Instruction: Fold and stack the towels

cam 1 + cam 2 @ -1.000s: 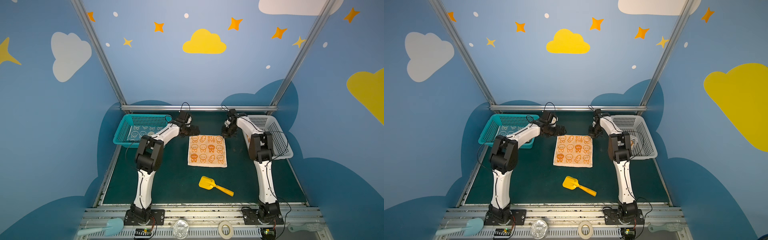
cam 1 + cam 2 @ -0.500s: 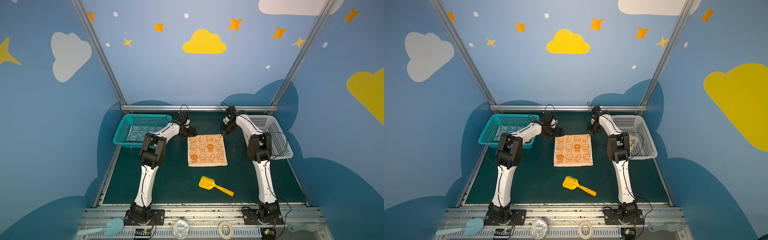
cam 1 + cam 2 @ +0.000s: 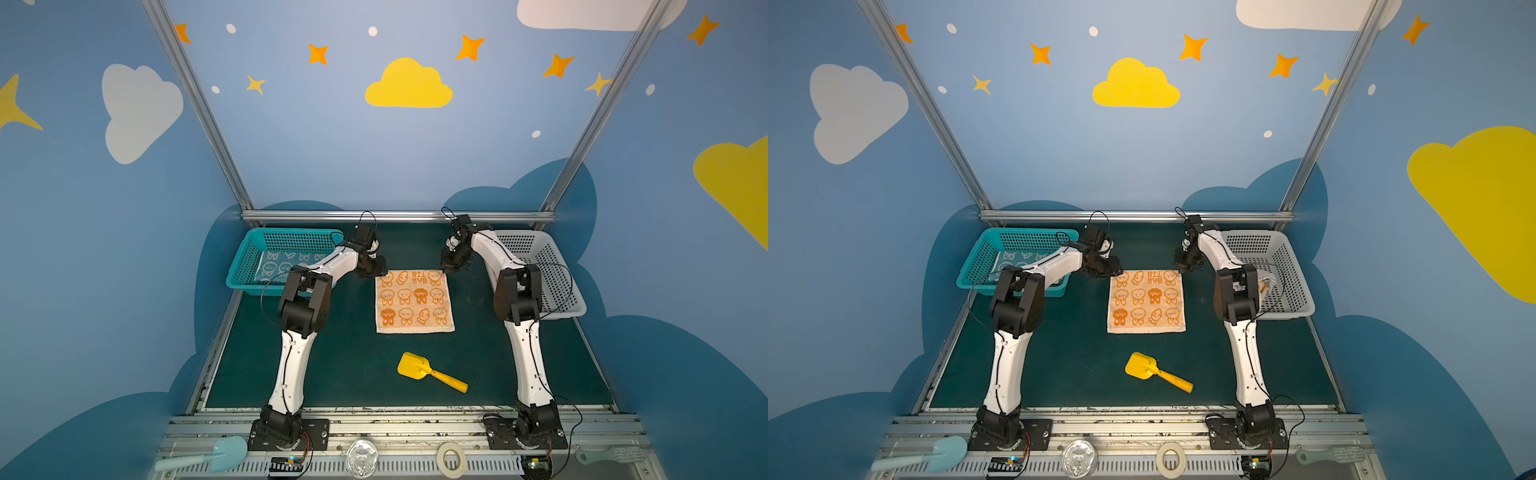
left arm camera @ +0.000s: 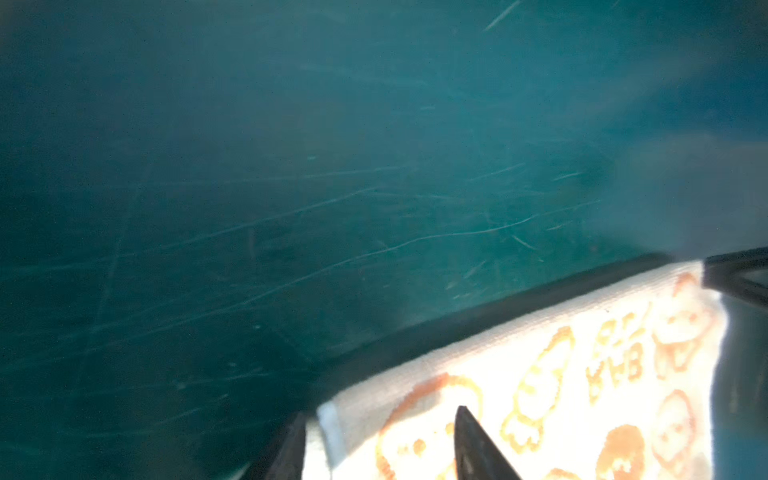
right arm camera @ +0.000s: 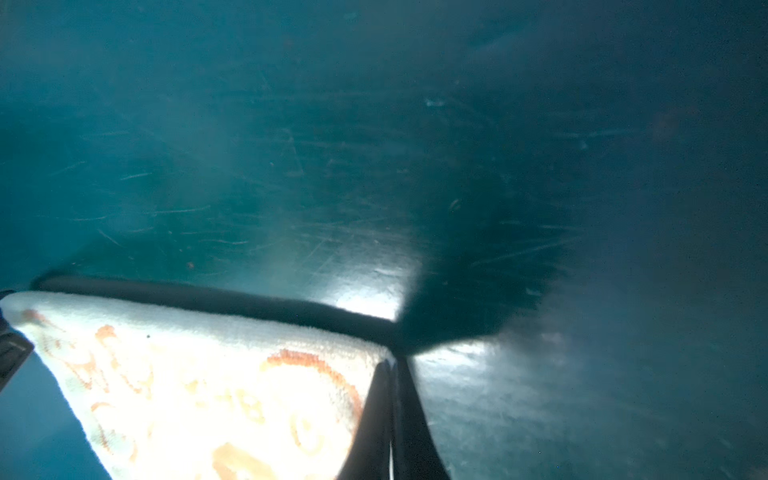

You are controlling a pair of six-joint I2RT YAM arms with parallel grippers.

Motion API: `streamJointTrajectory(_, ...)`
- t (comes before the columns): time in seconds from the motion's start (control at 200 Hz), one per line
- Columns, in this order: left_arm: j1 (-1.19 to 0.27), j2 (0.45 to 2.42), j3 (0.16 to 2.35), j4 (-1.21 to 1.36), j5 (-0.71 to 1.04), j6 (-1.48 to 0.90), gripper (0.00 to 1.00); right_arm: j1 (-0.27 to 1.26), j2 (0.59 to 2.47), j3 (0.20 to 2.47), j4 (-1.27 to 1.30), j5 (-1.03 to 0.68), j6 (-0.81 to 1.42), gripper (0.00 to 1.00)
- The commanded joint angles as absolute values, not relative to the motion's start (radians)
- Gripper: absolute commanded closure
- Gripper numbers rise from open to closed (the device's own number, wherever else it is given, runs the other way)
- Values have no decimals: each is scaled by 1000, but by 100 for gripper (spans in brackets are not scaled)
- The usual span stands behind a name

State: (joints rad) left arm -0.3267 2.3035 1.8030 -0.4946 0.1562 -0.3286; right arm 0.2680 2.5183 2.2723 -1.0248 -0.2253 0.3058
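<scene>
An orange-and-cream rabbit-print cloth towel (image 3: 413,301) lies spread on the dark green bench (image 3: 340,365) at the centre of both top views. The right claw (image 5: 392,361), its tips pressed together, pinches the towel's upper right corner there. The left claw (image 4: 379,412) stands apart, straddling the upper left corner. A blue-and-cream cloth towel (image 3: 276,266) rests inside the perforated teal plastic basket (image 3: 245,270) at middle left.
</scene>
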Motion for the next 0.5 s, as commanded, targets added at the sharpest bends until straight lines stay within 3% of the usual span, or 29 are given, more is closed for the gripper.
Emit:
streamJointTrajectory(0.0, -320, 2323, 1838, -538, 130, -300, 53, 265, 2513, 2265, -1037, -237, 297, 100)
streamJointTrajectory(0.496, -318, 2363, 1856, -528, 115, -285, 80, 255, 2502, 2246, -1023, -251, 294, 100)
